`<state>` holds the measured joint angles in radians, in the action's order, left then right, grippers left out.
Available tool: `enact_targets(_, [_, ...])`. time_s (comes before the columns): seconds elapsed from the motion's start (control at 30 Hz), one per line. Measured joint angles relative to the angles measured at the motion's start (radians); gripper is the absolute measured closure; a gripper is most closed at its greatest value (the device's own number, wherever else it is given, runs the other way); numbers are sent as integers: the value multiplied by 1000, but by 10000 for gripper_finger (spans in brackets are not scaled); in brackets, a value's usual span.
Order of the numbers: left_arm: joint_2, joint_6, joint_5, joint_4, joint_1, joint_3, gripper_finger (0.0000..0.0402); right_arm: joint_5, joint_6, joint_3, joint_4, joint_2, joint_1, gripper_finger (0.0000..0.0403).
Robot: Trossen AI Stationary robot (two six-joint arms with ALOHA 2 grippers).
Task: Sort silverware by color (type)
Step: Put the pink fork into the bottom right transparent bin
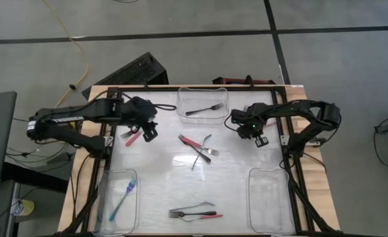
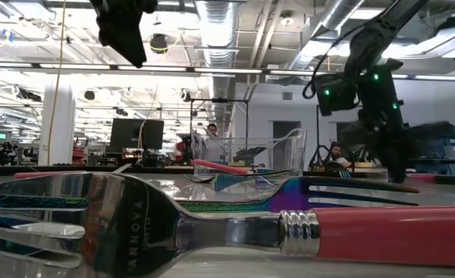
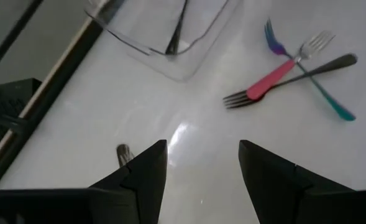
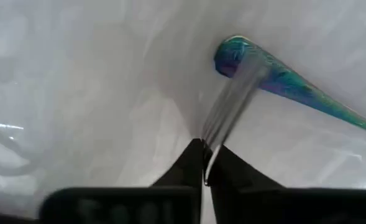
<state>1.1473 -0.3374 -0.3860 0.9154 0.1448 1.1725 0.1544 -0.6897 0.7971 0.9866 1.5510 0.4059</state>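
Near the worktop's [image 1: 154, 184] far left edge the left gripper [image 3: 201, 168] hovers with fingers [image 3: 145, 177] partly open; a red-handled utensil [image 1: 132, 137] lies just beside them, its dark handle tip [image 3: 123, 152] showing next to one finger. By the far right edge the right gripper [image 4: 205, 163] has its fingers [image 4: 189, 165] pressed narrow, apparently pinching a thin silvery utensil end, beside an iridescent teal handle [image 4: 282, 78]. A dark fork [image 1: 203, 109] lies in the far-edge bin [image 1: 180, 99].

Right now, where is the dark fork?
In the high view, the dark fork lies inside the clear bin at the table's far edge, between the two arms.
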Motion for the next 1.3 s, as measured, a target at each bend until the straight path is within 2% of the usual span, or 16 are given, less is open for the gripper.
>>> enact_targets(0.13, [-52, 9, -19, -5, 0, 0, 217, -2, 121, 61, 126, -64, -2, 377])
enact_targets(0.33, [-105, 76, -54, -87, 0, 0, 217, -27, 351, 237, 191, -174, -61, 378])
enact_targets(0.43, [-108, 138, -33, -153, 0, 0, 217, -126, 604, 356, 184, -214, -95, 379])
enact_targets(0.6, [-98, 244, 59, -218, 0, 0, 217, -333, 1202, 519, 229, -247, -162, 377])
enact_targets(0.67, [-98, 270, 97, -221, 0, 0, 217, -363, 1394, 551, 250, -271, -231, 377])
enact_targets(0.77, [-99, 294, 150, -215, 0, 0, 217, -358, 1644, 558, 264, -296, -393, 378])
enact_targets(0.9, [-99, 301, 205, -208, 0, 0, 217, -283, 1993, 556, 303, -287, -623, 379])
enact_targets(1.03, [-99, 339, 273, -211, 0, 0, 217, -258, 2299, 558, 307, -232, -807, 378])
enact_targets(1.17, [-99, 373, 298, -234, 0, 0, 217, -262, 2498, 557, 318, -146, -943, 378])
enact_targets(1.3, [-98, 381, 299, -272, 0, 0, 217, -338, 2549, 556, 318, -47, -1015, 377])
